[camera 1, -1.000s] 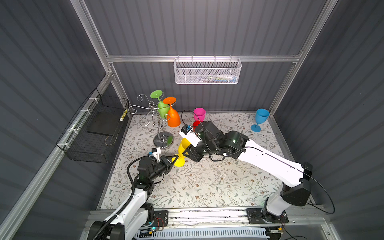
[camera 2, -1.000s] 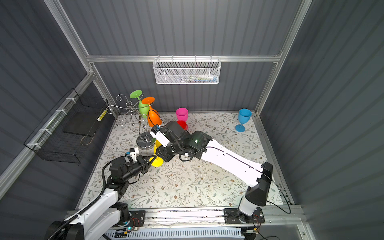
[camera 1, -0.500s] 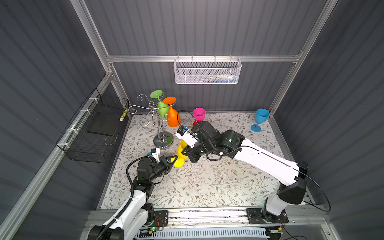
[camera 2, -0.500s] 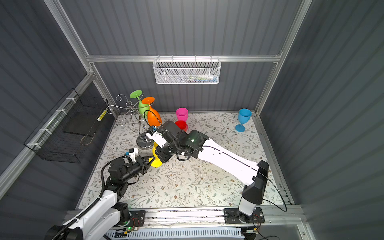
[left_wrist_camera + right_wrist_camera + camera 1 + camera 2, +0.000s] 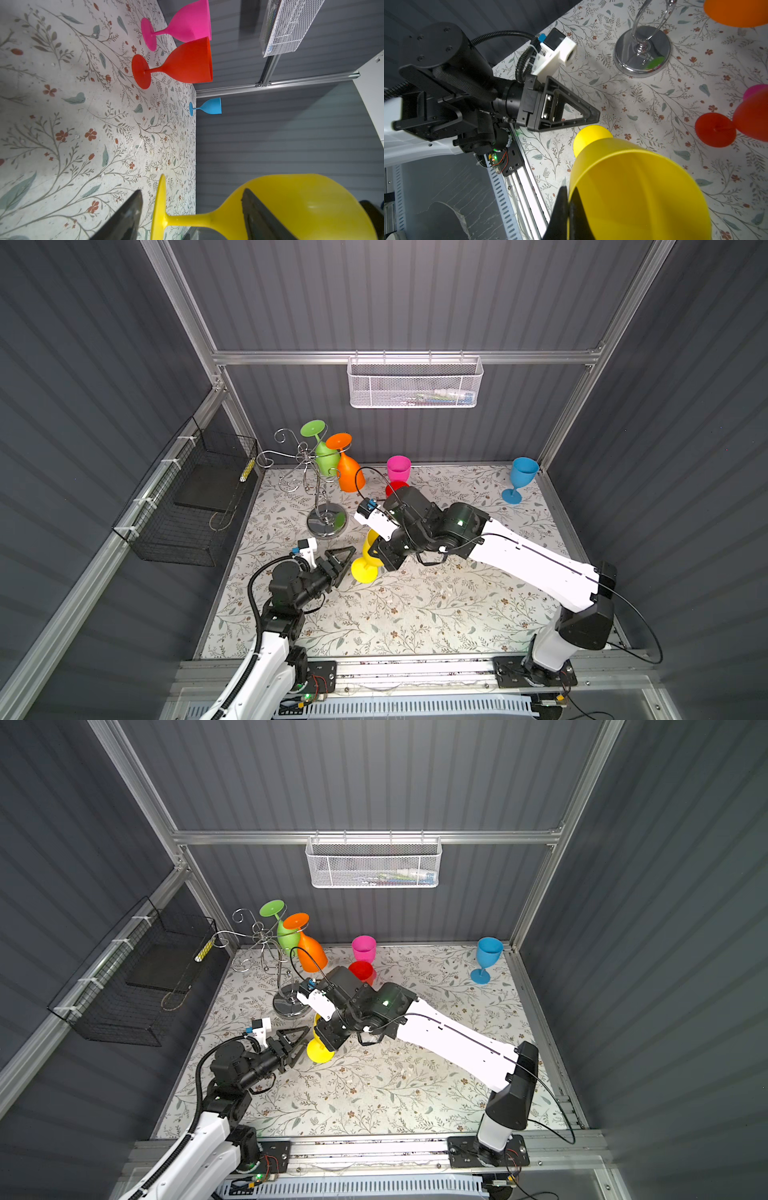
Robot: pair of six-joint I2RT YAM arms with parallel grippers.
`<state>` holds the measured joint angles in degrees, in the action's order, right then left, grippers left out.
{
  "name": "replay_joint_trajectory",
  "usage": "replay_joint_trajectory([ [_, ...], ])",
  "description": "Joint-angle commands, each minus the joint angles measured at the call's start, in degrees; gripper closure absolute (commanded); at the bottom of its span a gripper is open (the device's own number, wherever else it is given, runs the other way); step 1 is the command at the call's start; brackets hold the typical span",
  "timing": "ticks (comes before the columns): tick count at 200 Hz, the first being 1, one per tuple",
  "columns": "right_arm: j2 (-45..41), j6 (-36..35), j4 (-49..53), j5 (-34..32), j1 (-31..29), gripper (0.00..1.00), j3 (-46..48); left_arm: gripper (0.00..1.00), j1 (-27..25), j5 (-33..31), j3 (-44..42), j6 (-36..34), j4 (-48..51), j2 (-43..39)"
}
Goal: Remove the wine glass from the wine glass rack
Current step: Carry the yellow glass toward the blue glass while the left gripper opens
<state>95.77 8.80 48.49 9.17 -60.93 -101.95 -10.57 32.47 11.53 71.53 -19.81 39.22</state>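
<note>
Pinching rim of yellow wine glass point(image 5: 633, 187), right fingers point(image 5: 560, 216) mostly hidden, left fingers point(image 5: 124, 220) spread open.

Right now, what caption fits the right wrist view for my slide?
Right gripper shut on the yellow wine glass rim; left gripper open beside its foot; wine glass rack behind.

Table point(image 5: 415, 614): flowery top.
Back left: wine glass rack point(image 5: 327, 523) stands on it.
Back middle: pink glass point(image 5: 398, 468), red glass point(image 5: 360, 970).
Back right: blue glass point(image 5: 519, 479).
</note>
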Motion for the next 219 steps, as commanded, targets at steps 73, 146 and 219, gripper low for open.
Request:
replay_joint_trajectory([
  [73,-10.4,4.2,6.3,-7.8,6.7,1.0,10.5,0.0,-0.2,-2.6,3.6,-9.8,14.4,-5.1],
  [146,-10.3,5.3,6.6,-9.0,29.8,1.0,12.6,0.0,-0.2,-4.0,11.3,-20.1,31.7,-8.7],
  [219,9.4,1.3,4.6,-11.3,47.8,1.0,-3.8,0.0,-0.2,-7.7,17.1,-28.1,42.1,-11.6],
])
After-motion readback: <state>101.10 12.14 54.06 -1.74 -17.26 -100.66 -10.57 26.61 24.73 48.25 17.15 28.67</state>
